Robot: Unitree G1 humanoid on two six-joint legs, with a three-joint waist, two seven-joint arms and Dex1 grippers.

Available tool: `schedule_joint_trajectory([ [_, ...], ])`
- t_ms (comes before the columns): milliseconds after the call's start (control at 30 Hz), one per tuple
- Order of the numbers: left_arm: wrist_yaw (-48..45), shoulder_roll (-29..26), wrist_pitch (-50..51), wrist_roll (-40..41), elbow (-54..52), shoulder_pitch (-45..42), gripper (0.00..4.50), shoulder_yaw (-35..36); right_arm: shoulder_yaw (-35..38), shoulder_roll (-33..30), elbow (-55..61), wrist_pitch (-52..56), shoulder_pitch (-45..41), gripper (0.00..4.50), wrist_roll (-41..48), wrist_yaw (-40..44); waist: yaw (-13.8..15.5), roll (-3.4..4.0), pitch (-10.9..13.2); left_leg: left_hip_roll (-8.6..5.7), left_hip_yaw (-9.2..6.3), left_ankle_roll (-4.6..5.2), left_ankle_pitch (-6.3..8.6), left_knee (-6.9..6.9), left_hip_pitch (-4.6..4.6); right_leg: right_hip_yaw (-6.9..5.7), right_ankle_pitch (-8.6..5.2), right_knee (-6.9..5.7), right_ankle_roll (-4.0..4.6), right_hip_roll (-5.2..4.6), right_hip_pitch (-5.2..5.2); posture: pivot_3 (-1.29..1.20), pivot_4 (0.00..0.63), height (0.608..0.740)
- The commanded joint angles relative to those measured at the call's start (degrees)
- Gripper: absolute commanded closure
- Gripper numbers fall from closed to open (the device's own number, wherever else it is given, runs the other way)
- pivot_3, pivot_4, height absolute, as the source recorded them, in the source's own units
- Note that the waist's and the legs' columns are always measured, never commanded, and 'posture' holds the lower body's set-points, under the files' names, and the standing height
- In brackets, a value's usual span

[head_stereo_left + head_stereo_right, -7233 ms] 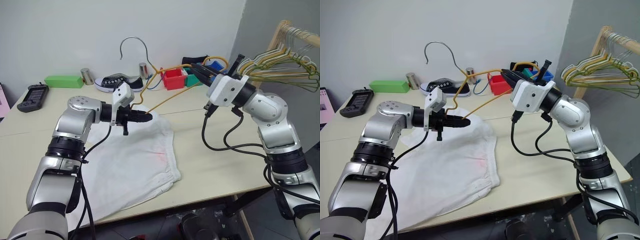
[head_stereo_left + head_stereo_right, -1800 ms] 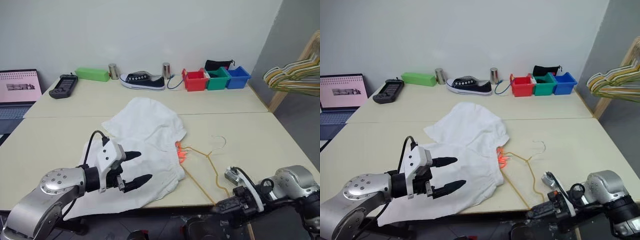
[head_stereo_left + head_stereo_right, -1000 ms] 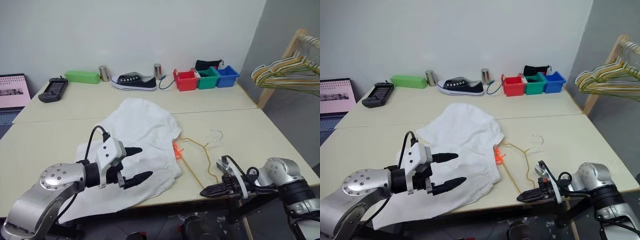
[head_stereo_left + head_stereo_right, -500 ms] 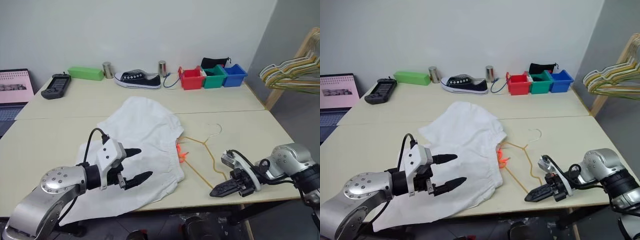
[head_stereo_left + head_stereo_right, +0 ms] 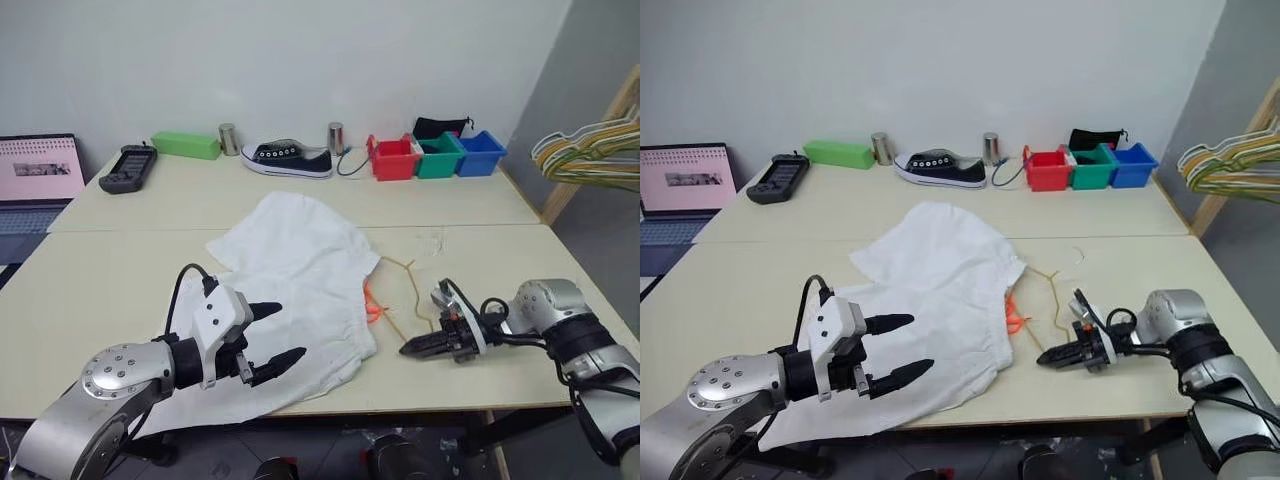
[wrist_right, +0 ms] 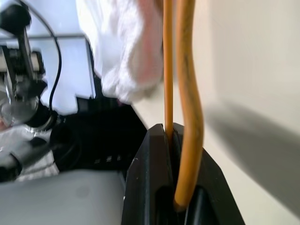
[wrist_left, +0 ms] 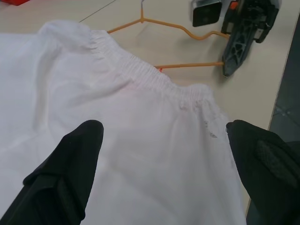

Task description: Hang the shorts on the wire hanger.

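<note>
The white shorts (image 5: 290,265) lie spread on the table, their orange drawstring (image 5: 372,305) showing at the waistband's right end. Beside it lies the golden wire hanger (image 5: 408,285), its hook (image 5: 432,238) pointing to the far side. My right gripper (image 5: 408,348) rests low over the table near the front edge, shut on the hanger's near end; in the right wrist view the wire (image 6: 168,70) runs into the closed fingers. My left gripper (image 5: 290,330) hovers open over the shorts' near part (image 7: 117,140), its black fingers (image 7: 70,173) spread wide and holding nothing.
Along the back edge stand a green box (image 5: 186,145), two metal cans (image 5: 229,138), a black sneaker (image 5: 290,158) and red, green and blue bins (image 5: 392,158). A handheld controller (image 5: 127,167) and laptop (image 5: 38,170) lie at the left. A bunch of hangers (image 5: 590,155) hangs at the right.
My right gripper has come down from high above the table, bringing the hanger's near end along. The left gripper has moved across, come down a little and opened.
</note>
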State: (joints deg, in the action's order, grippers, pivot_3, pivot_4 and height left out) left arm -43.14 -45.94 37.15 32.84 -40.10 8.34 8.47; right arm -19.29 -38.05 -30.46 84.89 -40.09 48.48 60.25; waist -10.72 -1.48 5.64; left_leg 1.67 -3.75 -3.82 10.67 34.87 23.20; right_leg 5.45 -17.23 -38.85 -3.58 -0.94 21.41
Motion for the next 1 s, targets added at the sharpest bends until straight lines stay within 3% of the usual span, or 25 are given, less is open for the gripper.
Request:
schedule_joint_trajectory([
  [33,-0.6,-0.6,-0.7,0.4,-0.5,-2.1,0.05,0.6,2.9,-0.7,-1.8,-2.3,-4.2,4.50,-2.4,2.9,-0.1,0.01,0.0,0.00,0.02,0.00,0.00,0.00,-0.02,0.02,0.01,0.00,-0.01,0.00,0.00,-0.10,0.015,0.740],
  [133,-1.6,-1.1,-1.1,0.0,0.7,-3.5,0.05,0.2,2.8,-1.8,-1.2,-4.7,-6.4,4.50,-4.8,4.5,-0.2,0.01,0.0,0.01,0.06,0.00,0.00,0.00,-0.02,0.06,0.03,-0.01,-0.05,0.01,0.01,-0.11,0.014,0.740],
  [267,-4.3,-3.5,-1.1,0.6,3.8,-9.0,0.05,1.5,-1.3,-5.1,11.4,-19.8,-7.1,4.50,-13.0,8.0,-0.2,0.07,0.0,0.01,0.11,0.00,0.00,0.00,0.00,0.08,0.15,0.00,-0.28,0.01,0.05,-0.11,0.014,0.740],
  [433,-9.4,-9.1,-1.3,1.7,15.3,-28.1,0.05,3.3,-5.6,-0.1,15.3,-48.1,-7.9,4.50,-34.6,-7.9,-0.8,-0.03,-0.1,0.10,0.05,-0.01,-0.01,-0.02,0.12,0.06,0.18,-0.09,-0.30,0.16,0.35,-0.10,0.003,0.740],
  [533,-16.5,-14.1,-6.0,-2.5,27.9,-41.2,0.05,0.4,-9.5,2.6,12.9,-61.4,-8.5,4.50,-46.7,-15.9,-0.9,-0.02,-0.1,0.08,0.09,-0.02,-0.02,0.00,0.14,0.13,0.27,-0.07,-0.44,0.16,0.37,-0.09,0.000,0.740],
  [667,-23.5,-15.2,-14.8,-10.0,40.1,-51.3,0.05,-6.5,-9.6,5.0,12.4,-66.5,-8.9,4.50,-51.7,-17.5,-0.6,0.01,-0.1,0.05,0.14,-0.02,-0.02,-0.03,0.30,0.19,0.29,-0.10,-0.47,0.15,0.50,-0.09,0.000,0.740],
  [767,-28.5,-13.1,-24.3,-17.5,51.7,-59.4,0.05,-12.8,-9.0,6.3,15.1,-66.5,-9.1,4.50,-54.3,-17.8,-0.5,0.03,-0.1,0.05,0.03,-0.03,-0.02,-0.02,0.66,0.09,0.31,-0.14,-0.44,0.15,0.78,-0.10,0.000,0.740],
  [1000,-35.4,-6.9,-40.0,-27.4,71.4,-69.3,0.05,-20.2,-7.8,7.1,23.4,-63.4,-9.4,4.50,-57.8,-16.7,-0.6,0.03,-0.1,0.03,-0.03,-0.02,-0.03,0.03,0.74,0.04,0.39,-0.20,-0.31,0.15,0.82,-0.14,0.000,0.740],
])
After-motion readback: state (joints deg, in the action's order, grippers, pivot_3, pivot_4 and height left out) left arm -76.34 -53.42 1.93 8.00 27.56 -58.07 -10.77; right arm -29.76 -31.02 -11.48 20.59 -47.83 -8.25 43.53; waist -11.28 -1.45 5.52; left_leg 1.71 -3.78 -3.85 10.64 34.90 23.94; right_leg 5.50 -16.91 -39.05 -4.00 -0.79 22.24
